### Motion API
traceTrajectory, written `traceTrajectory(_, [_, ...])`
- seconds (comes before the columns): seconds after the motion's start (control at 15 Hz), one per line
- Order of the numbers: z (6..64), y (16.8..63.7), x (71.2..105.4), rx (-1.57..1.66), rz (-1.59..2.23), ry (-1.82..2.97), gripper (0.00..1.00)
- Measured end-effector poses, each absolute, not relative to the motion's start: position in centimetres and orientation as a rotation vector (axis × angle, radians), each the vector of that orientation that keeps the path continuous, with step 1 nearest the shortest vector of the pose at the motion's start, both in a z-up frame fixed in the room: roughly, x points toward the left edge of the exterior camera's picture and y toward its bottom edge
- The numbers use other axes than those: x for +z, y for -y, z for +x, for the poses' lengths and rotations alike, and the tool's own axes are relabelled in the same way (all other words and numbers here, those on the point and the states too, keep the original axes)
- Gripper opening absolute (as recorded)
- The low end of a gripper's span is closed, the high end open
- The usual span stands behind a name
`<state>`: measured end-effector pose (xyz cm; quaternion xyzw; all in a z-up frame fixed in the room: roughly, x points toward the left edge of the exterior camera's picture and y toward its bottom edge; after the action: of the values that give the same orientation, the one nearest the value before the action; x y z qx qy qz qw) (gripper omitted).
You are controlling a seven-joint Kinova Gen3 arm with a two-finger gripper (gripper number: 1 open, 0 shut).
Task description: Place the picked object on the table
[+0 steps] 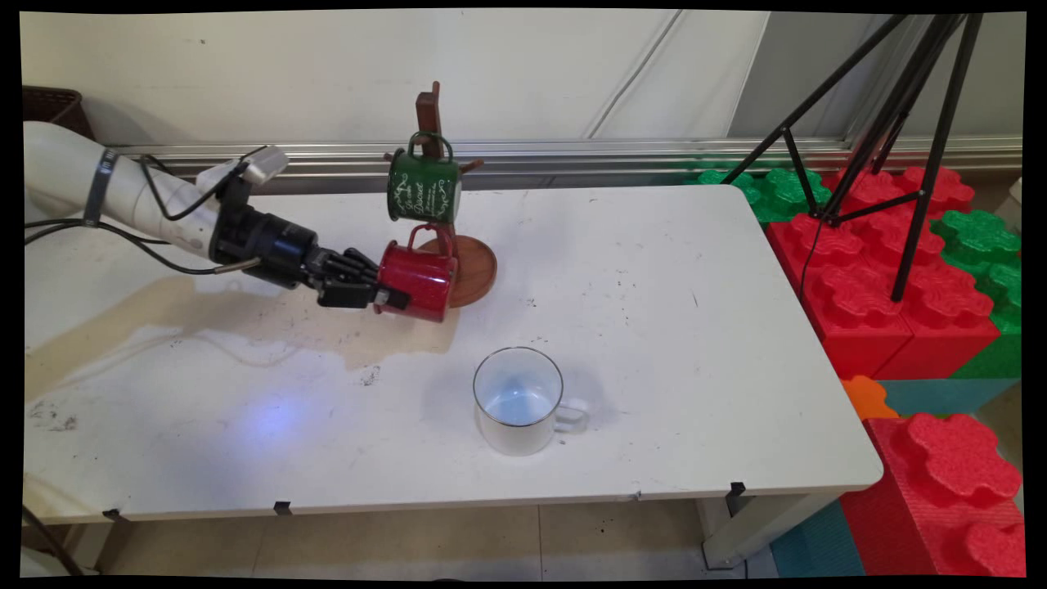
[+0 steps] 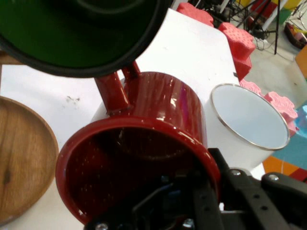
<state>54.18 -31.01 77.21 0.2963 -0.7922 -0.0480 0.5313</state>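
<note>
**Red Mug in the Gripper**

The gripper (image 1: 391, 296) is pinching the rim of the red mug (image 1: 421, 281), with one finger inside the mug and one outside (the hand view shows this best). The red mug is lying on its side in the air, its open mouth facing the arm, right beside the wooden mug stand (image 1: 458, 262) near the far edge of the table (image 1: 695, 360). A green mug (image 1: 423, 187) is hanging on the stand just above the red one. A white mug (image 1: 520, 400) is standing upright nearer the front edge, well apart from the gripper.
</note>
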Motion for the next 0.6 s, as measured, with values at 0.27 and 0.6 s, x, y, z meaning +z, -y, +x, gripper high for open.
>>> traceTrajectory(0.27, [55.2,30.1,78.2,-0.107,0.69,1.913,0.0])
traceTrajectory(0.6, [57.5,29.0,79.8,-0.077,0.666,1.956,0.0])
